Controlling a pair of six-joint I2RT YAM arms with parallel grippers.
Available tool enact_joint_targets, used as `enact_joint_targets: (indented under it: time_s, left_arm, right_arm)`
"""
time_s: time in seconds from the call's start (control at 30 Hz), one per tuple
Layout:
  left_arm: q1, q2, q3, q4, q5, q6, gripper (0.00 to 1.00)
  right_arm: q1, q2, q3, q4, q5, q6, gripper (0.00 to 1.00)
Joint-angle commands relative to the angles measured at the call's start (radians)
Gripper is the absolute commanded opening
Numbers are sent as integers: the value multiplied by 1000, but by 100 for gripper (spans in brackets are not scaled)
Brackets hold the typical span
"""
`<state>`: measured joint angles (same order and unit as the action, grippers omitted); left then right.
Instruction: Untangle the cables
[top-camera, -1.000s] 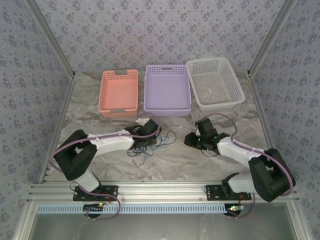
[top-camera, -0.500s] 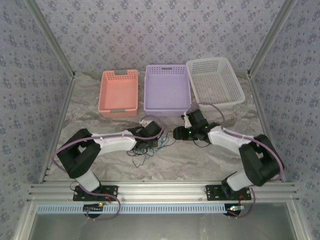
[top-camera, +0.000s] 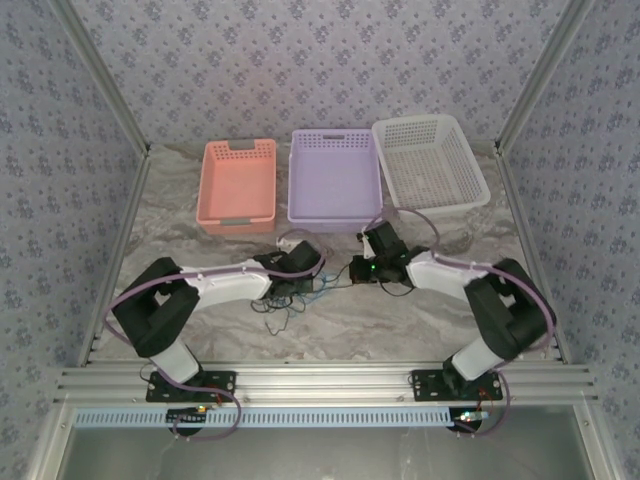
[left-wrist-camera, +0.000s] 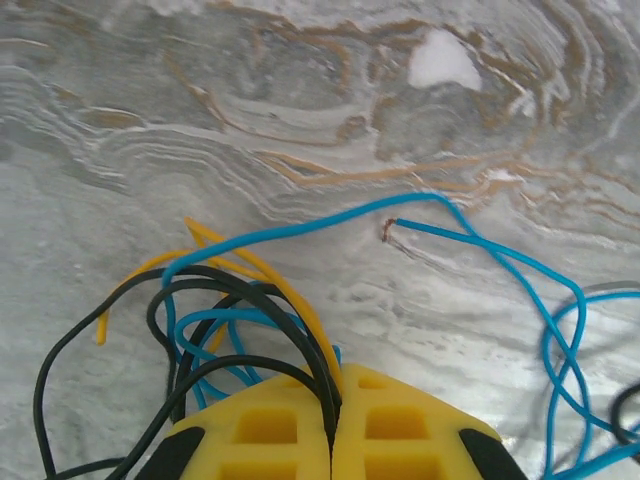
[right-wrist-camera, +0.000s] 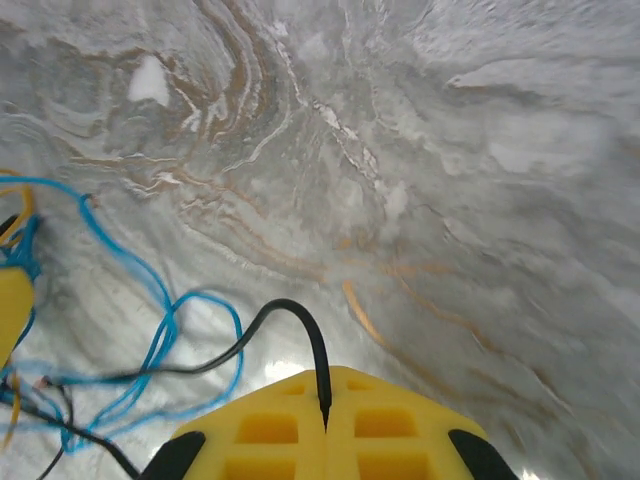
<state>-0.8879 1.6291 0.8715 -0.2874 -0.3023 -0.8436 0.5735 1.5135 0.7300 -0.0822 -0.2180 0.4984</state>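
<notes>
Seen from above, the cables (top-camera: 288, 303) lie tangled on the surface (top-camera: 400, 320) between the arms, with the left end effector (top-camera: 303, 286) at the heap and the right end effector (top-camera: 353, 270) just beside its right edge. In the left wrist view, the left end effector (left-wrist-camera: 334, 390) is pinched closed on black and yellow strands, while the blue cable (left-wrist-camera: 470, 240) loops away ahead and to the right. In the right wrist view, the right end effector (right-wrist-camera: 325, 385) is clamped on the black cable (right-wrist-camera: 285, 308), which arcs left toward the tangle, so I judge that a rightward pull would draw it out along that left-right axis.
</notes>
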Motion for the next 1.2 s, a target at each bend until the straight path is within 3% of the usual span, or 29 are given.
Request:
enact_joint_targets:
  time_s: [0.0, 0.17, 0.3, 0.57, 0.7, 0.83, 1.17]
  left_arm:
    - [75, -66, -60, -65, -40, -28, 0]
    - [181, -135, -135, -57, -32, -36, 19]
    - [227, -158, -155, -57, -19, -22, 22]
    - [243, -156, -161, -65, -22, -14, 20]
    - [250, -182, -163, -102, -50, -3, 18]
    - [273, -192, -175, -109, -49, 17, 0]
    - [297, -187, -175, -111, -49, 51, 0]
  right_arm:
    - [-24, -149, -24, -66, 88, 14, 0]
    - [-80, -284, -36, -177, 78, 2, 0]
    - [-104, -338, -34, -214, 70, 4, 0]
    - [-126, -357, -11, -279, 126, 17, 0]
    - [-207, -441, 3, -352, 160, 14, 0]
    - [-297, -539, 58, -418, 149, 4, 0]
    - [-366, -600, 319, -507, 126, 9, 0]
